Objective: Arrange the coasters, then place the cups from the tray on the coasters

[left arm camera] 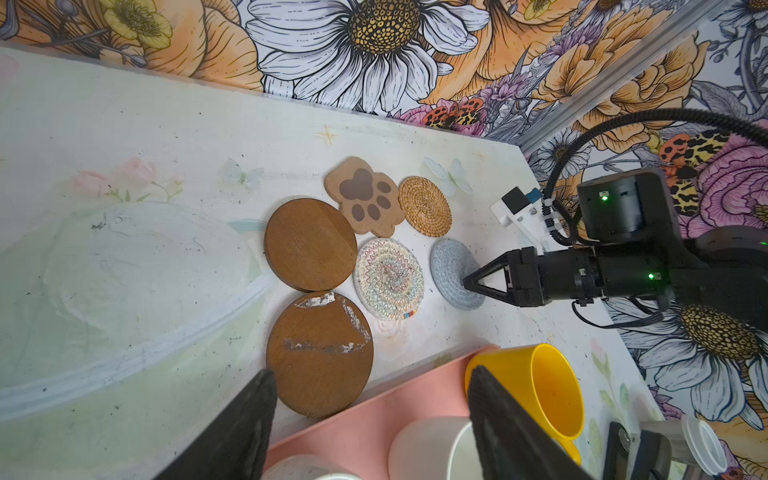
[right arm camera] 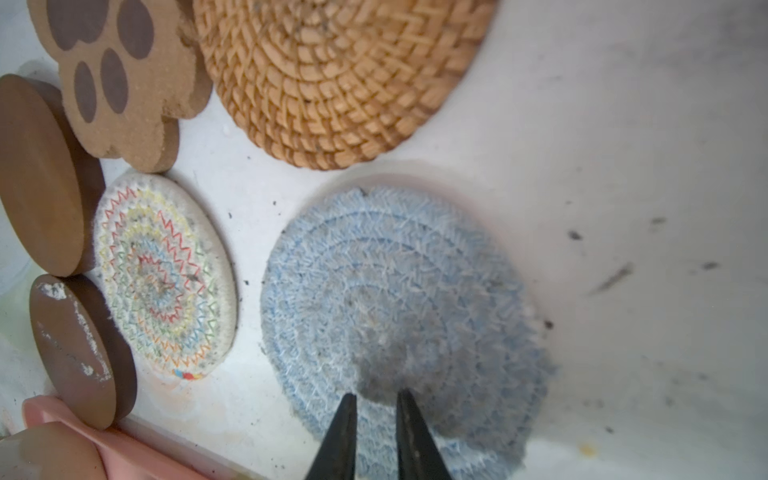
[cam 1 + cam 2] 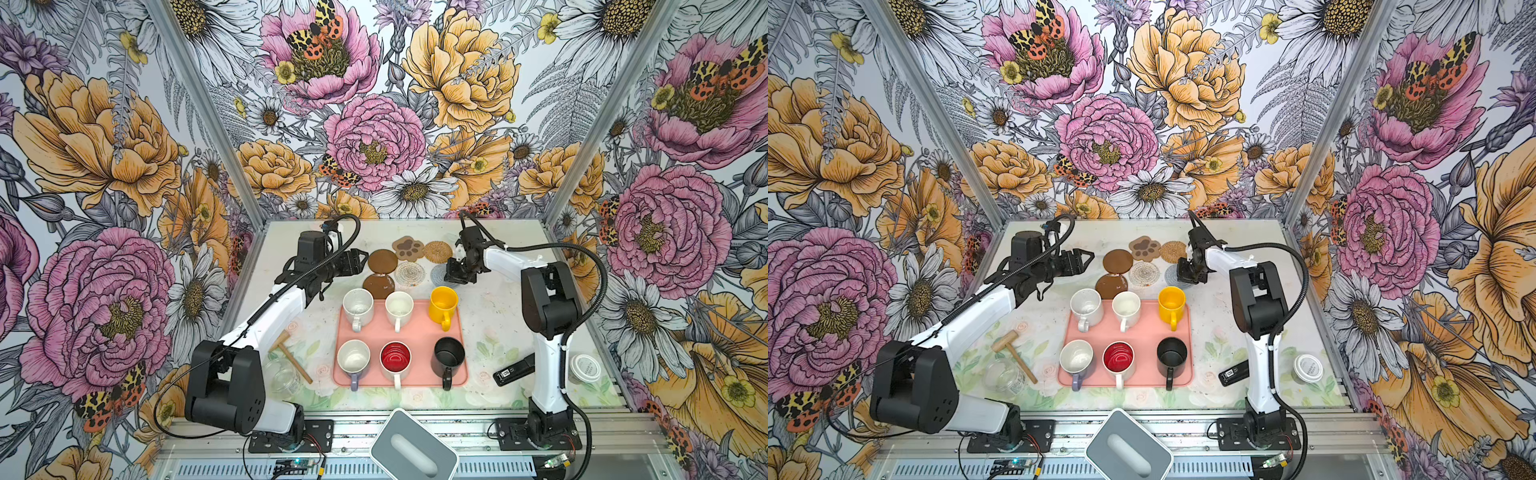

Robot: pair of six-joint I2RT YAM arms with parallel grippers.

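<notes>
Six coasters lie clustered behind the tray (image 3: 415,332): two brown discs (image 3: 382,260) (image 3: 379,286), a paw-print shape (image 3: 409,248), a rattan round (image 3: 437,251), a whitish woven round (image 3: 410,273) and a grey-blue woven round (image 2: 386,291). My right gripper (image 2: 379,392) has its fingers drawn close together, tips pinched into the grey-blue round, which lies flat. My left gripper (image 1: 370,374) hangs open and empty to the left of the brown discs. On the tray stand two white cups (image 3: 358,303) (image 3: 399,306), plus yellow (image 3: 443,303), lavender (image 3: 353,357), red-inside (image 3: 395,358) and black (image 3: 448,355) ones.
A clear glass jar (image 3: 284,376) and a wooden mallet (image 3: 291,353) lie left of the tray. A black device (image 3: 513,370) and a white-lidded container (image 3: 585,368) sit to its right. A grey box (image 3: 413,446) stands at the front edge.
</notes>
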